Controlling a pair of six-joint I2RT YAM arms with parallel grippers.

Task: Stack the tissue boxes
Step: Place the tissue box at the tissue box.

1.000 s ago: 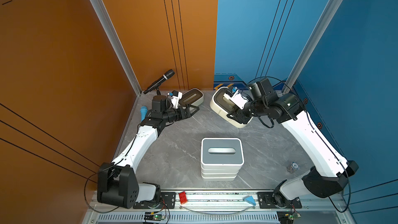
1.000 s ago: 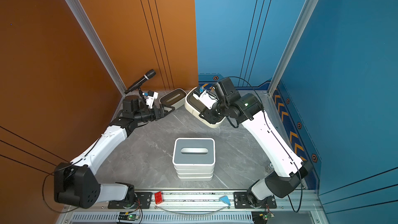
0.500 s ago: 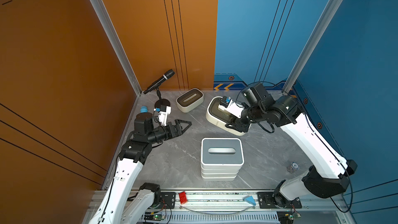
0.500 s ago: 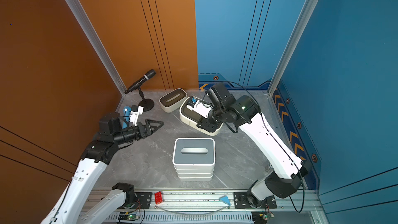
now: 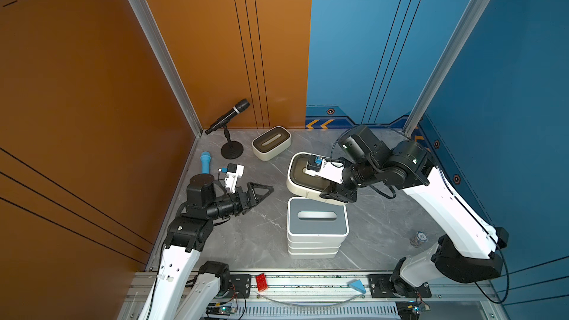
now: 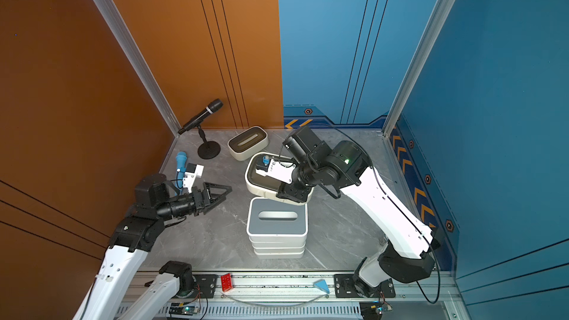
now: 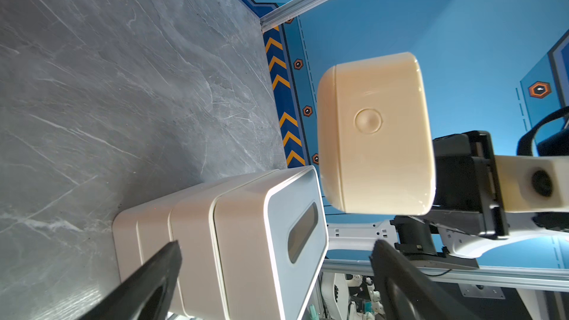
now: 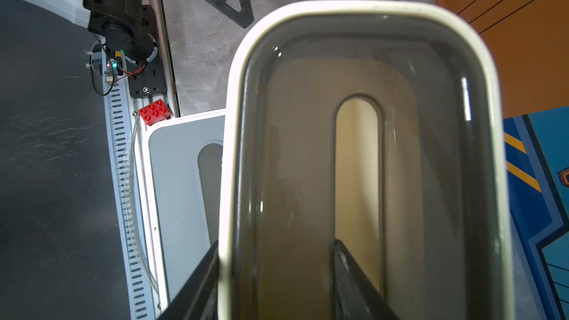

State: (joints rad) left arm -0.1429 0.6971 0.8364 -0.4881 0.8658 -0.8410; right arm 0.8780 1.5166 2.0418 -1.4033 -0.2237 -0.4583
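Aloft near the grey-lidded stack [image 5: 317, 226], brown-lidded tissue box [image 5: 298, 180] tight in right jaws; left jaws wide, empty.

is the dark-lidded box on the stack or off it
Off it: the right hand holds the dark-lidded box in the air; the stack has a bare lid.
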